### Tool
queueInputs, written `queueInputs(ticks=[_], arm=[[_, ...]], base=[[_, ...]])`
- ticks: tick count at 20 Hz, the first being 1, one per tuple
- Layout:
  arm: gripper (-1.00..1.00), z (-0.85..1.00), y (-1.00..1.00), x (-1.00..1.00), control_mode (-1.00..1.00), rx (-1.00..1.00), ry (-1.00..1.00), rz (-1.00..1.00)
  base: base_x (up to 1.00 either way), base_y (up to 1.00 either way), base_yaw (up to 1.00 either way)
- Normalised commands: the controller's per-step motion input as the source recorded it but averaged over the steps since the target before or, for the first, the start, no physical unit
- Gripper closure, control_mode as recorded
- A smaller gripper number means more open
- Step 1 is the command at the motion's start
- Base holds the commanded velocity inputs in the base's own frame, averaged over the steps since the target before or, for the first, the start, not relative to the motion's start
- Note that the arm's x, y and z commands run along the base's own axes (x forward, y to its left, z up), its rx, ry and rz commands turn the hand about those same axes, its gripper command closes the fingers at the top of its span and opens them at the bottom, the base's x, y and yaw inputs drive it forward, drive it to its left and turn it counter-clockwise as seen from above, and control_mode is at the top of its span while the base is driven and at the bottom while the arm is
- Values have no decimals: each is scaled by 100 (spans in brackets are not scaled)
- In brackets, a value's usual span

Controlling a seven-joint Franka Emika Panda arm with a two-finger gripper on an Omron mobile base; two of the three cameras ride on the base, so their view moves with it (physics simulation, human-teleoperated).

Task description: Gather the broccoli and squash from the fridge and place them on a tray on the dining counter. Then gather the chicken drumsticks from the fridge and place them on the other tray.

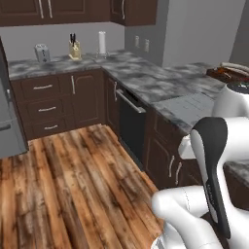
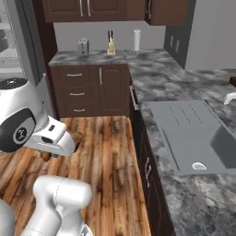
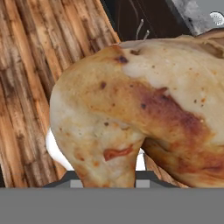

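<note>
I have a chicken drumstick [image 3: 144, 118] right up against the hand camera: a tan, blotchy piece with an orange-brown patch across its middle, its narrower end running down between the gripper [image 3: 103, 180] at the bottom of the hand view. The jaws are pinched in narrow on it, so the drumstick is held in the air over the wooden plank floor [image 3: 30, 78] (the floor boards run past on the left of that view). Behind the meat, at the top of the hand view, I see dark brown cabinet fronts with pale handles and a corner of the grey sink basin with its drain.

In the right base view a small brown bit of the drumstick [image 2: 45, 156] peeks out below the white hand, low on the left, above the floor and well apart from the dining counter [image 2: 184, 193]. That counter runs along the right, grey marbled stone, with the sink [image 2: 193, 133] sunk into it and the white faucet tip at the right edge.

In the left base view the dark brown wooden tray [image 1: 228, 74] sits on the far right end of the counter, partly behind the arm. A slice of the grey fridge [image 1: 8, 121] shows at the left edge. Against the back wall stand a toaster [image 1: 42, 52], a knife block [image 1: 74, 49] and a paper towel roll [image 1: 102, 44].
</note>
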Motion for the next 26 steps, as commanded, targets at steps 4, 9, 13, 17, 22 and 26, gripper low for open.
queueInputs(ticks=[4,9,13,17,22,26], arm=[[100,0,0,0,100,0,0,0],[100,0,0,0,100,0,0,0],[100,0,0,0,100,0,0,0],[100,0,0,0,100,0,0,0],[100,0,0,0,100,0,0,0],[100,0,0,0,100,0,0,0]], base=[[-100,-28,-19],[-100,-35,-23],[-98,-69,-22],[-75,-98,-14],[-9,-100,-2],[1,-100,0]])
